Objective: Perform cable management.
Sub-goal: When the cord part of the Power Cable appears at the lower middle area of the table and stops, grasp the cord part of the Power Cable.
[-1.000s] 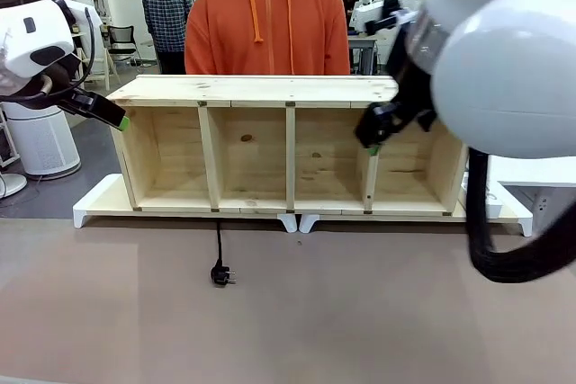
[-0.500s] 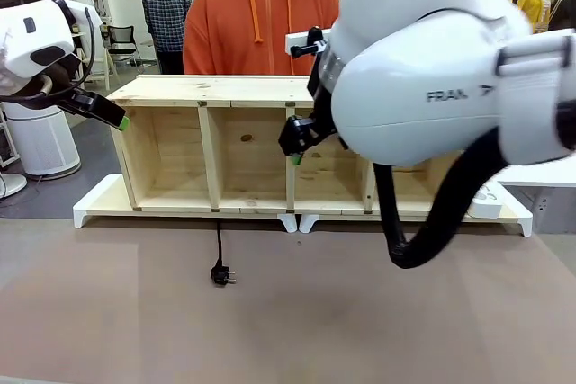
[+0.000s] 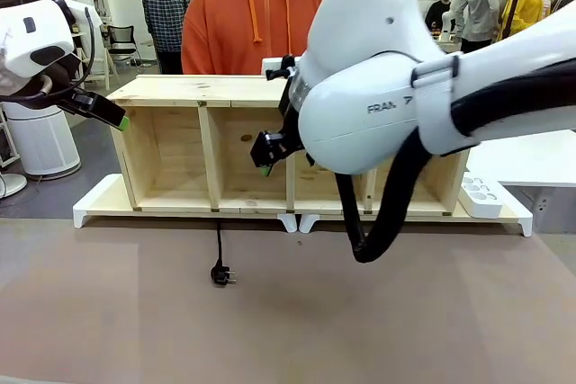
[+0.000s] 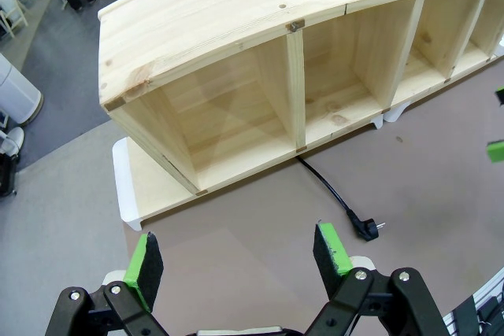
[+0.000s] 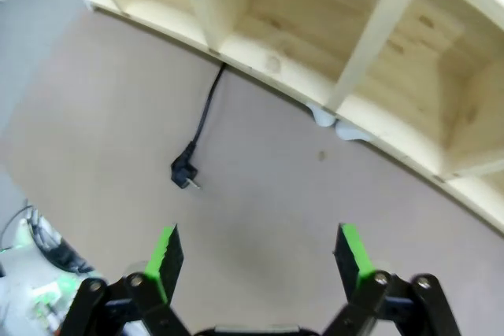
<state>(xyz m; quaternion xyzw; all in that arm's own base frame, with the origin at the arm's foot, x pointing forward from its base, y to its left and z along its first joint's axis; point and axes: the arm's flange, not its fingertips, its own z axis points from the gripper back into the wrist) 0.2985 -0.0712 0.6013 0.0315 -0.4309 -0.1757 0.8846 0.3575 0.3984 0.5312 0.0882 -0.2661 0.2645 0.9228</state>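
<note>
I see the cable (image 3: 218, 238) come out from under the shelf (image 3: 252, 89), below the second compartment from the left. It runs straight toward the near side of the table (image 3: 405, 312), and its plug (image 3: 221, 273) lies flat at the end. The cable is thin, black and smooth.

My left gripper (image 4: 236, 251) hangs off the shelf's left end with its fingers wide apart and nothing between them. The cable is well to its right.

My right gripper (image 5: 260, 253) is likewise spread and empty, high before the shelf's middle. The plug lies on the table below it, a little to the left.

The shelf is pale knotty pine on white feet (image 3: 288, 220), and the table is matte brown.
</note>
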